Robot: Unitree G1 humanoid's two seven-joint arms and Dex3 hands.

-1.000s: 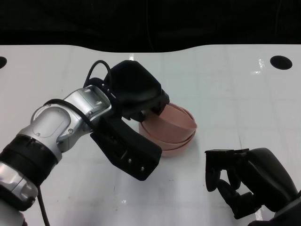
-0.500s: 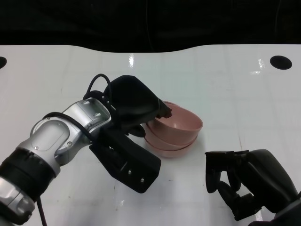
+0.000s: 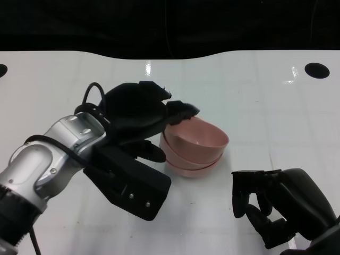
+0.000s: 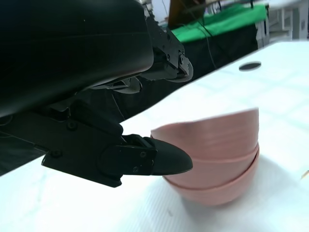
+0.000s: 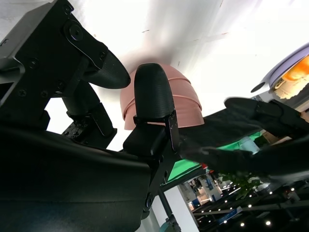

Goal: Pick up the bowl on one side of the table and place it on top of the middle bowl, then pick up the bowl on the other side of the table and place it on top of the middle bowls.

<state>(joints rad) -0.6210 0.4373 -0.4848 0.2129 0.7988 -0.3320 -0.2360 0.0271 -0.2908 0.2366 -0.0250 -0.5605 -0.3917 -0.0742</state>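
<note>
**Mia:** Where are the bowls?

**Ben:** The pink bowls (image 3: 194, 146) sit in one stack near the middle of the white table (image 3: 276, 106). The left wrist view shows three rims, one inside the other. So there are three bowls, and none sits off to either side of the stack.

**Mia:** Which hand is closer to the stack?

**Ben:** The left hand (image 3: 139, 114). It is just beside the stack, on the robot's left of it. One fingertip (image 3: 187, 109) reaches over the far rim of the top bowl. The stack lies to the right of that hand.

**Mia:** Is the left hand holding the top bowl?

**Ben:** It does not look like it. In the left wrist view the fingers are spread apart, and the lower finger (image 4: 166, 160) sits next to the side of the stack. Nothing is pinched.

**Mia:** And the right hand?

**Ben:** The right hand (image 3: 276, 204) is on the other side of the stack and nearer the robot, a little way off. Its fingers are curled in and hold nothing.

**Mia:** What is left to do?

**Ben:** Probably just pull the left hand back, away from the stack, without bumping the top bowl.
</note>
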